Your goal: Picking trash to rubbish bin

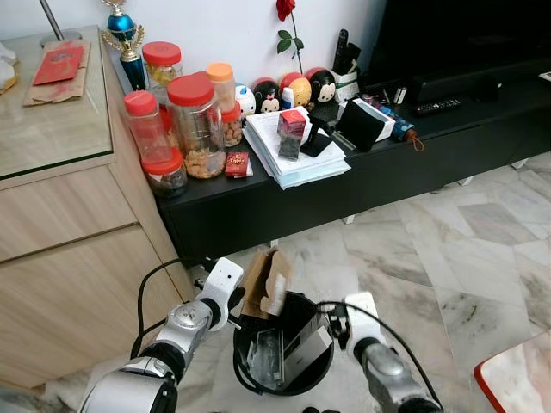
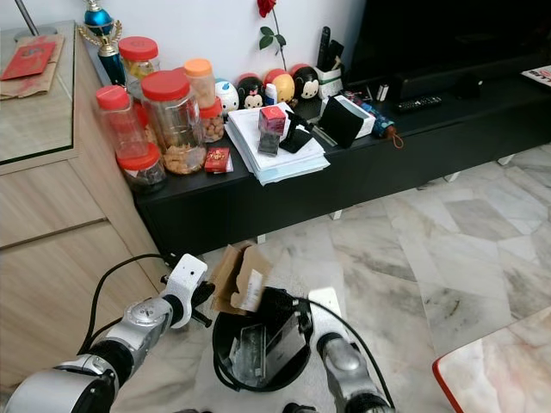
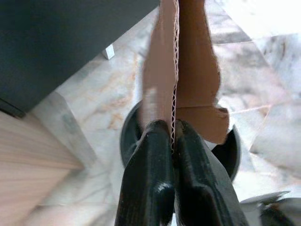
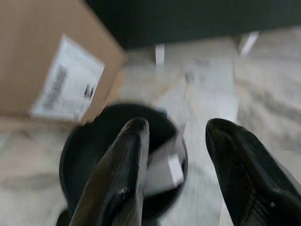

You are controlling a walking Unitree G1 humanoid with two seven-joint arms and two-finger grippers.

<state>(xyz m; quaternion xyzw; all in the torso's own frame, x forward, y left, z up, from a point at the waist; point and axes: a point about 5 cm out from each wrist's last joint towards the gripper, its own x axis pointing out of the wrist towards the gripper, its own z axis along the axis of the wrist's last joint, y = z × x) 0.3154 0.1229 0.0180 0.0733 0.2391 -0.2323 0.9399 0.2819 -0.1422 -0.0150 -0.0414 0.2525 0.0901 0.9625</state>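
Marble floor (image 1: pixel 448 249), pale and veined. A low black TV bench (image 1: pixel 258 206) runs along the white wall, with a wooden cabinet (image 1: pixel 60 232) at the robot's left. On the bench: red-lidded jars (image 1: pixel 196 120), a paper stack (image 1: pixel 293 155), small toy figures (image 1: pixel 293 89), a remote (image 1: pixel 437 107). A trophy (image 1: pixel 123 39) stands at the cabinet's edge.

Black bin (image 1: pixel 284 344) on the floor just before the robot, between the two arms. Inside it, a light box and some clear wrapping.

Left gripper (image 3: pixel 171 155) at the bin's left rim, fingers pressed together on the edge of a brown cardboard piece (image 1: pixel 267 282). The cardboard stands upright over the rim, lower end at the bin's mouth; a white printed label (image 4: pixel 68 84) on the face toward the right arm. The corrugated edge shows in the left wrist view.

Right gripper (image 4: pixel 176 155) at the bin's right rim, fingers spread apart, nothing between them, pointing over the bin's opening.

Red-edged table corner (image 1: pixel 516 379) at lower right.
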